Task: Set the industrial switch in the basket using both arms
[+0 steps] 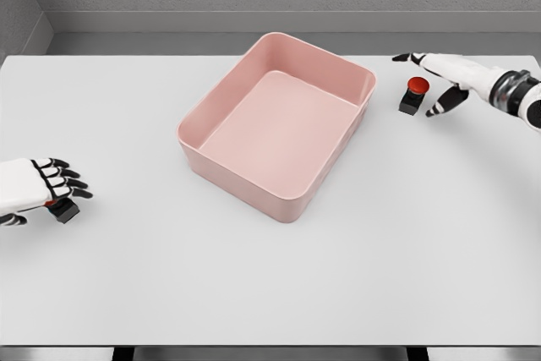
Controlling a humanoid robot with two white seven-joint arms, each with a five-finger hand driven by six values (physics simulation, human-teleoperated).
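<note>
Right now my right hand sits at the upper right of the frame, fingers spread and holding nothing, with the industrial switch between the index finger above and the thumb below. It is a small black box with a red button on top, standing upright on the white tabletop just to the right of the pink basket. I cup my hand around it this way so that closing the fingers would pinch the black body rather than press the button; I cannot tell whether any fingertip already touches it.

My left hand rests at the lower left edge of the frame, fingers stretched out over a second small black-and-red object; it looks like another switch, mostly hidden under my fingers, and whether I truly grip it is unclear.

Between my hands the basket lies open and empty, turned at an angle, so either arm has only a short carry over its rim.
</note>
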